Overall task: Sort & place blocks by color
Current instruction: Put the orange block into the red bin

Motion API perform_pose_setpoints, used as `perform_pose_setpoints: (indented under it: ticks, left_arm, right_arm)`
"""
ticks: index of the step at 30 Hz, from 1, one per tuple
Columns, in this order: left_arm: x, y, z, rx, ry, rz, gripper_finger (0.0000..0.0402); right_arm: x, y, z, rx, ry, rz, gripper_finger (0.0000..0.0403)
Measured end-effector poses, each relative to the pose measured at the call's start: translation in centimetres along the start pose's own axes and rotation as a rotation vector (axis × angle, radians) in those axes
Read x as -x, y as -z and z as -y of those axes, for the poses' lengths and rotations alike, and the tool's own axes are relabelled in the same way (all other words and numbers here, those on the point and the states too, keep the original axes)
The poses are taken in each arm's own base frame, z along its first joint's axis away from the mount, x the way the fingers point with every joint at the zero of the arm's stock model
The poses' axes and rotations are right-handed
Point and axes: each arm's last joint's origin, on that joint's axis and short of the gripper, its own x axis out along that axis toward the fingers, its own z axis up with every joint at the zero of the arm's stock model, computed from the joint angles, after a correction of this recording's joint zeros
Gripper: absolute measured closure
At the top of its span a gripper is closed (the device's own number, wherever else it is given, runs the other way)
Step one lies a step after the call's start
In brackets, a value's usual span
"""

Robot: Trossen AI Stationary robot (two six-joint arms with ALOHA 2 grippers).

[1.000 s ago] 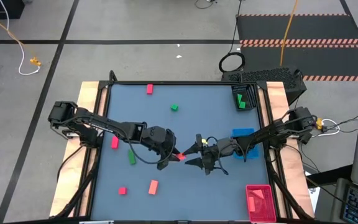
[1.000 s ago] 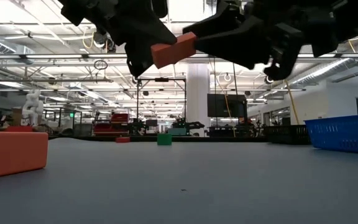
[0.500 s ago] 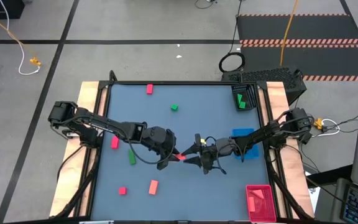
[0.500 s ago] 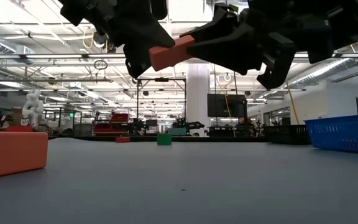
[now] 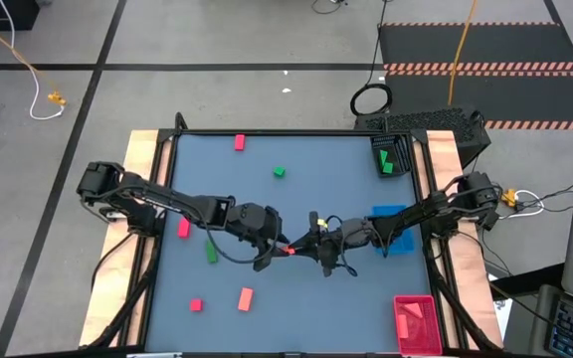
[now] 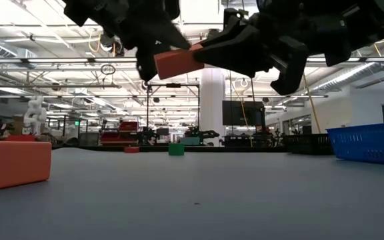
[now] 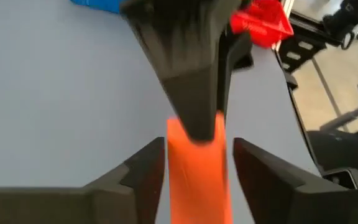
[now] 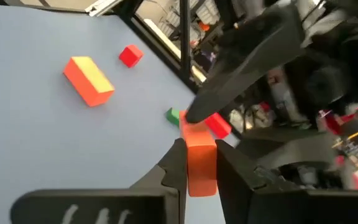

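a mid-air handover of one salmon-pink bar [image 6: 175, 61] is judged to be the step in hand. the bar is held clear of the table [image 5: 356, 298], above its middle, between the two arms.

in the right wrist view, the bar is seen clamped between the fingers of the right gripper [image 8: 199, 163], which are closed against its two long faces. in the left wrist view, the fingers of the left gripper [image 7: 194, 163] stand apart on either side of the bar, with gaps visible, so the left gripper is taken as opened and releasing.

the bar is a plain rectangular piece, salmon-orange, with flat faces and sharp edges; a firm pinch is judged easy to keep.

next move, as a judgement: the left gripper should be drawn clear before the right arm carries the bar to the red tray [image 5: 415, 322] at the table's near right corner.

farther off, loose blocks lie well apart: a pink bar [image 5: 245, 297], a small red cube [image 5: 196, 305], a green bar [image 5: 211, 251], a pink bar [image 5: 183, 228], a green cube [image 5: 280, 172] and a red block [image 5: 239, 143]. a blue tray [image 5: 387, 214] and a black tray [image 5: 391, 157] sit at the right side.
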Motion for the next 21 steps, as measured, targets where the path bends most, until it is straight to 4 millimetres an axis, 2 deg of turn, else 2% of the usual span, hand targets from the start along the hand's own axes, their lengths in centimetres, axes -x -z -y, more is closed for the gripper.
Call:
perform_pose_setpoints:
  ticks: [5, 10, 15, 21]
  left_arm:
    - [0.0, -0.1, 0.0, -0.021, 0.001, 0.012, 0.0146]
    - [0.0, -0.3, 0.0, -0.019, -0.008, 0.037, 0.0114]
    - [0.1, -0.4, -0.3, 0.008, -0.016, 0.039, 0.0113]
    - [0.1, -0.6, -0.8, 0.037, -0.027, 0.045, 0.0131]
  right_arm:
    - [0.1, 0.3, -0.5, -0.063, -0.09, -0.02, 0.0354]
    - [1.0, -0.1, -0.5, -0.254, -0.141, -0.096, 0.0354]
    - [3.2, -1.9, -0.8, -0.486, -0.296, -0.16, 0.0354]
    - [6.6, -4.7, -1.6, -0.606, -0.479, -0.193, 0.0354]
